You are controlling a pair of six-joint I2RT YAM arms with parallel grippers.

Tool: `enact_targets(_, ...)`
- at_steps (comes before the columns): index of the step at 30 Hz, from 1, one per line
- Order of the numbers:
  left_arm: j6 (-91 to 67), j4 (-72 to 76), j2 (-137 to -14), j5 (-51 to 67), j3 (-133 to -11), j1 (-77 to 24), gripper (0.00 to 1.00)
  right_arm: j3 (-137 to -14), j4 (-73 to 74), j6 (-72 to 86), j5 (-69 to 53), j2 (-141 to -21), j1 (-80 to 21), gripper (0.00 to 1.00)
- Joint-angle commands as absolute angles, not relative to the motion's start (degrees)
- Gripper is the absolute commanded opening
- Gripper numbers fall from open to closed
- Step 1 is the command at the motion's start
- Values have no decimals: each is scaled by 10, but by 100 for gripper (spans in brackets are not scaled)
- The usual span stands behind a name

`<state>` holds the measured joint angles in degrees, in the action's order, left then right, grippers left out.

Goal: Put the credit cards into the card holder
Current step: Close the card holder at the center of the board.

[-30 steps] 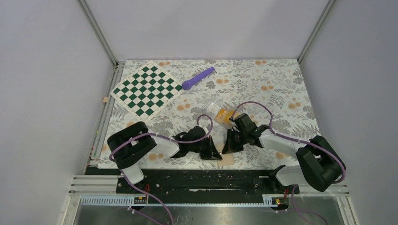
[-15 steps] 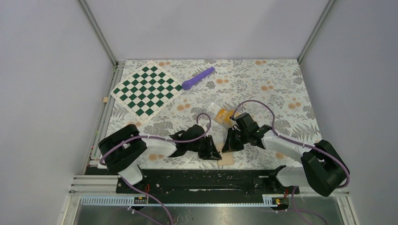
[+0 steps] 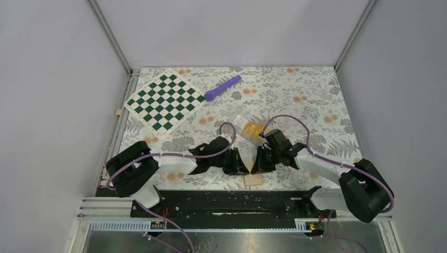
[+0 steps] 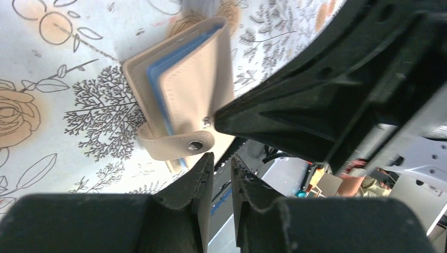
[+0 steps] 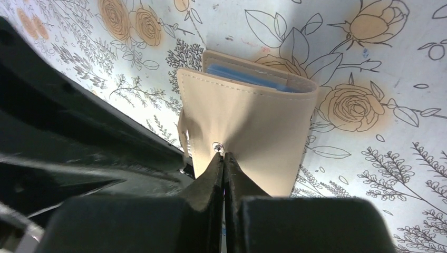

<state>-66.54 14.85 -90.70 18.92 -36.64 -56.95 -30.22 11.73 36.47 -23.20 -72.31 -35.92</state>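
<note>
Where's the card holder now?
In the top view, the card holder lies centre at the table's near edge, by the tips of the left gripper and the right gripper.

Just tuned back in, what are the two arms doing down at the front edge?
Both arms bend over the tan card holder at the near edge of the table. The right gripper is shut, its tips against the cover by the snap stud. The left gripper is slightly open and empty, its tips close to the snap strap. The holder lies unsnapped, with its blue pockets showing. The orange-yellow credit cards sit in the clear case behind the arms, and none shows in the holder.
</note>
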Motion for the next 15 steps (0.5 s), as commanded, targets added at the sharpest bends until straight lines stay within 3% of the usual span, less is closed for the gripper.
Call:
enact_targets(1,-653,183,-851,172,-347,-561,19,-299,102,361,-236,-738,-355,4)
enact_targets(7,-661,208,-807,163,-297,-550,13,-300,98,362,-244,-761,-355,11)
enact_targets(11,-667,194,-825,158,-284,-540,5,-295,98,366,-245,-756,-354,29)
enact_targets(15,-660,189,-866,158,-293,-538,0,-287,91,375,-251,-745,-346,39)
